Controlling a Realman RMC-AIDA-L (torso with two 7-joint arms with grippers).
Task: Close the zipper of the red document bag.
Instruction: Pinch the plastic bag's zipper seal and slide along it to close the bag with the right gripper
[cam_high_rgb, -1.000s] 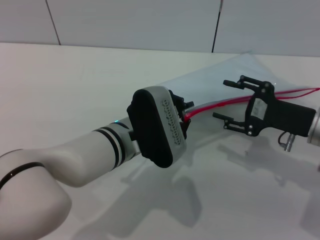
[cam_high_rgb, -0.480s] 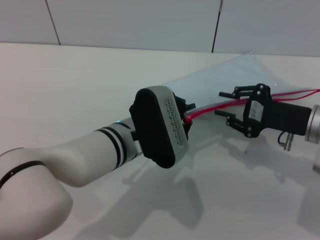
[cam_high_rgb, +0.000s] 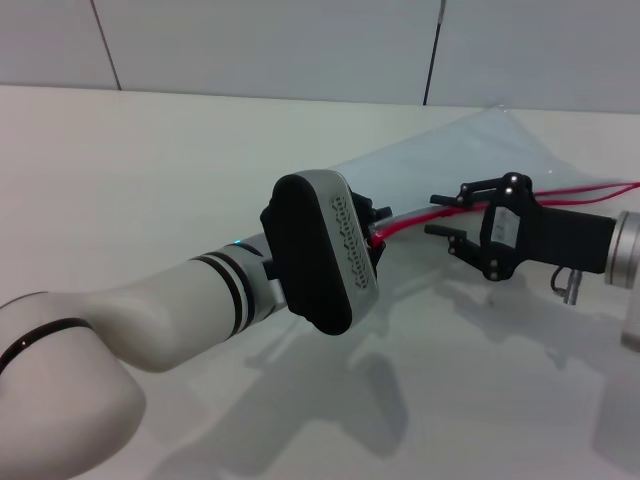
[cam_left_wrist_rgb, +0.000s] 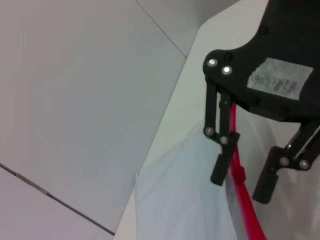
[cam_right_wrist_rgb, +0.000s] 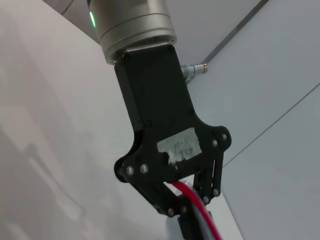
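The red document bag (cam_high_rgb: 450, 160) is a pale translucent pouch lying on the white table, also seen in the left wrist view (cam_left_wrist_rgb: 175, 205). Its red zipper (cam_high_rgb: 580, 190) runs along the near edge. My left gripper (cam_high_rgb: 372, 236) is shut on the zipper's left end, mostly hidden behind its own wrist housing; the right wrist view shows this gripper (cam_right_wrist_rgb: 187, 212) pinching the red strip (cam_right_wrist_rgb: 202, 212). My right gripper (cam_high_rgb: 436, 216) is open and straddles the zipper just right of the left one. In the left wrist view the zipper (cam_left_wrist_rgb: 245, 200) passes between the right gripper's (cam_left_wrist_rgb: 240, 186) fingers.
The white table (cam_high_rgb: 150, 180) stretches left and toward the front of the bag. A grey panelled wall (cam_high_rgb: 250, 40) rises behind the table's far edge. My left forearm (cam_high_rgb: 170, 310) crosses the near left of the table.
My right gripper has come down a little, and its fingers have drawn closer together around the red strip. The left gripper has held still.
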